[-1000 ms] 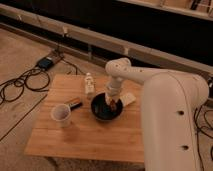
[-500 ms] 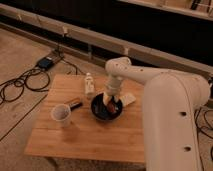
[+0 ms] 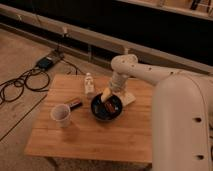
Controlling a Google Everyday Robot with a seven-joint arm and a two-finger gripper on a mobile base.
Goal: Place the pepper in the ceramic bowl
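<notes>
Camera view showed the gripper (image 3: 107,95) hanging just above the far rim of the bowl (image 3: 96,113), on the wooden table (image 3: 100,142). The pepper (image 3: 108,106) lay inside the bowl, on its right half, apart from the gripper. Half a second before, the gripper had sat lower, close over the bowl's middle with the reddish shape beneath it; it had since lifted a little toward the far rim, leaving the pepper behind. It was open, no longer clenched. By this reading the placement was done and only the retreat of the arm remained. Left of the bowl lay a small dark object (image 3: 75,103), farther left stood a white cup (image 3: 61,115), and behind the bowl a small bottle (image 3: 89,83).
</notes>
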